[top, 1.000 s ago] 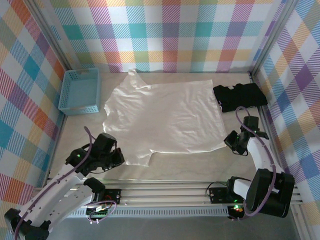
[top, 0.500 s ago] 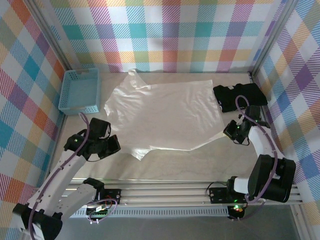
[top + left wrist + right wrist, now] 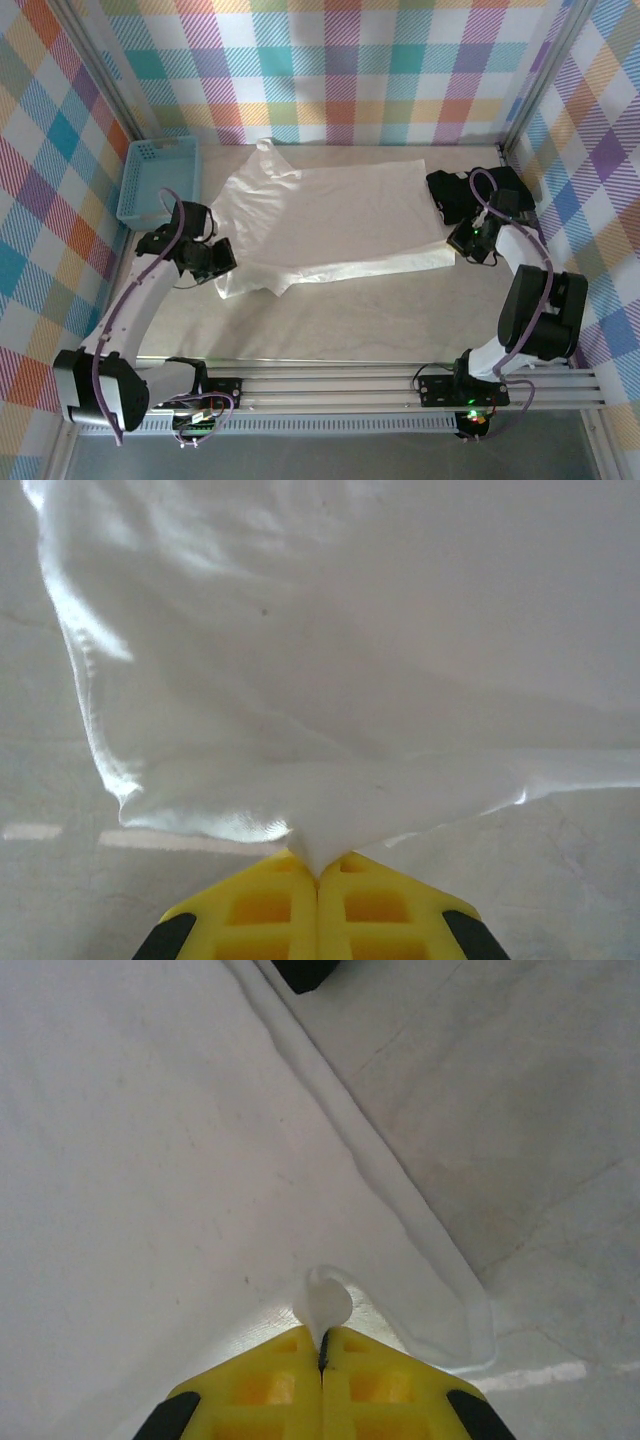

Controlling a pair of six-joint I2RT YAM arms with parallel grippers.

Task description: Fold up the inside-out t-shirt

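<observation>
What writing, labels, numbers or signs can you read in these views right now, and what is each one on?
No text can be read.
white t-shirt: plain cloth, no print or tag text visible.
black folded garment: small white marks, too small to read.
blue basket: no label visible.
left tool and right tool, each shut on the shirt: plain yellow, unmarked.

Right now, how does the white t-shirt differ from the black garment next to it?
The white t-shirt is spread wide over the table; the black garment is a compact folded bundle, far smaller. The left pincer and right pincer are both shut on the white t-shirt's near edge; neither grips the black garment. Both are soft clothing lying on the same table.
</observation>
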